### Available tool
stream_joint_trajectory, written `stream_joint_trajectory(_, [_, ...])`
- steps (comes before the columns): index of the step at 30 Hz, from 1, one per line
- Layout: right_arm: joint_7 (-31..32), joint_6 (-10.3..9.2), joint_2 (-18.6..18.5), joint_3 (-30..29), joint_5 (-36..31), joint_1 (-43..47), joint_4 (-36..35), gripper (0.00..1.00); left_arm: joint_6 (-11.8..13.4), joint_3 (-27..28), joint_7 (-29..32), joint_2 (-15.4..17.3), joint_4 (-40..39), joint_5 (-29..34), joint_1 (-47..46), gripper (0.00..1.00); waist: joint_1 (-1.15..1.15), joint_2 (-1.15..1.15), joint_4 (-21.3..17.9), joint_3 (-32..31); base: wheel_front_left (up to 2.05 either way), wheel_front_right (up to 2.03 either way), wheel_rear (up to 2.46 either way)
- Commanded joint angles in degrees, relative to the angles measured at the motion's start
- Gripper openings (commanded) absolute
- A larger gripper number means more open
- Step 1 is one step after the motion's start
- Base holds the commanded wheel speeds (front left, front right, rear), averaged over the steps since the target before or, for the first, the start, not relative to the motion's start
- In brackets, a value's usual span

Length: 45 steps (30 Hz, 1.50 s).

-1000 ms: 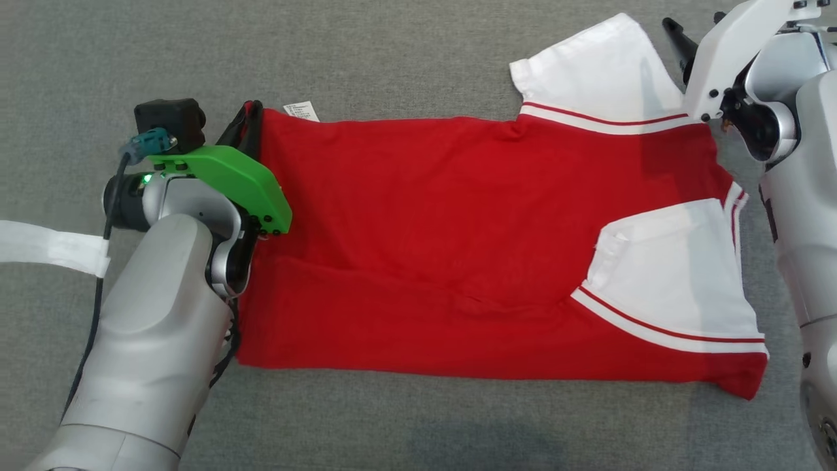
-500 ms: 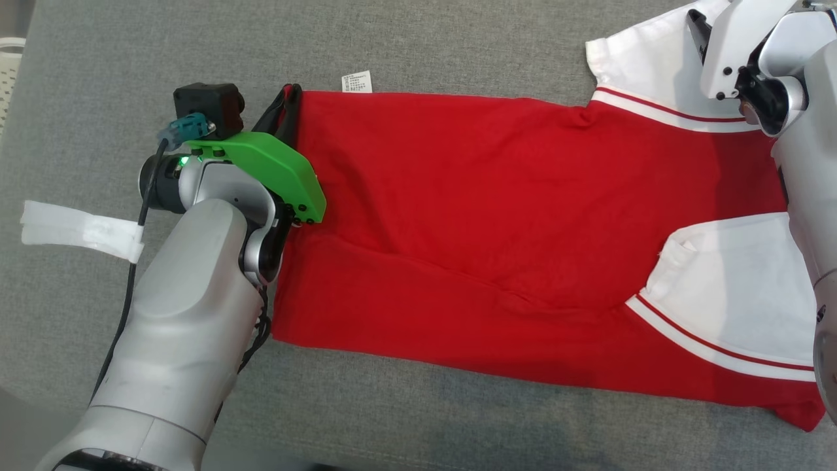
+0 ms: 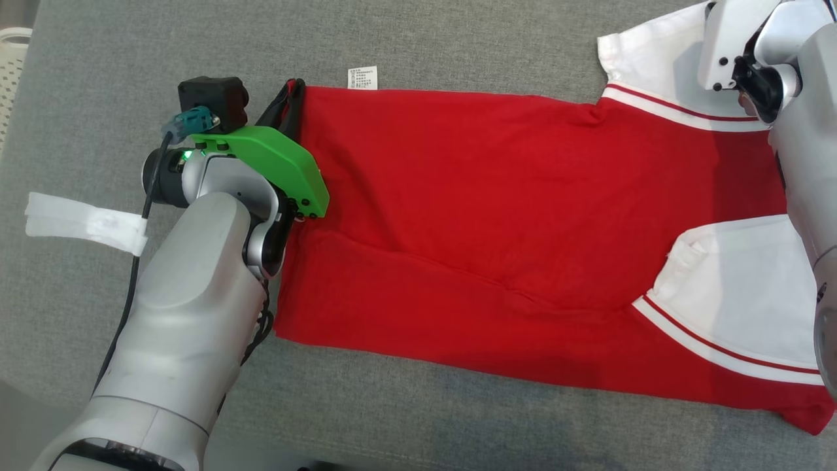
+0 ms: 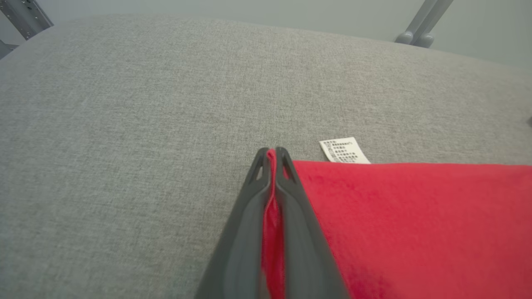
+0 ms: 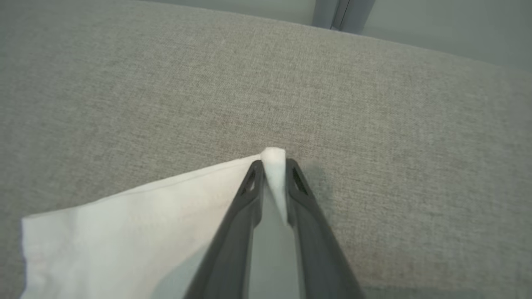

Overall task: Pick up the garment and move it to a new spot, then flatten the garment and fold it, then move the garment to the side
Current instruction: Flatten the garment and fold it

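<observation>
My left end effector [image 4: 270, 152] clamped on hem corner of red shirt [image 3: 497, 216], just beside care label [image 3: 363, 77]; my right end effector [image 5: 274, 162] pinches white sleeve [image 5: 124, 224] tip. Shirt flat on grey desk [image 3: 458, 39], long axis spanning between both.

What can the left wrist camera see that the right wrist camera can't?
Left wrist view: the left gripper shut on the garment's red edge, with a white label beside it. Right wrist view: the right gripper pinching the white sleeve corner. Both: dark fingers clamped on cloth that lies on the grey padded surface.
</observation>
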Motion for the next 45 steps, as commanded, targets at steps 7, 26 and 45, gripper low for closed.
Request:
stream_joint_trajectory(7, [-0.8,0.00,0.5,1.9,-0.9,-0.6,2.4,0.00,-0.3,0.3,-0.6,0.8,1.9,-0.9,-2.0,0.00,0.00,0.00,-0.9,-0.4,0.00,0.00,0.00])
stream_joint_trajectory(26, [-10.5,0.00,2.6,10.1,12.5,6.2,-5.1,0.00,-0.6,2.6,-3.0,4.6,5.5,-3.6,2.1,0.00,0.00,0.00,-7.7,-6.6,0.00,0.00,0.00])
stream_joint_trajectory(45, [-16.2,0.00,-7.8,17.5,29.3,33.1,-36.0,0.00,0.0,2.6,-2.8,11.2,-4.9,-4.9,15.5,0.00,0.00,0.00,-12.8,-17.8,0.00,0.00,0.00])
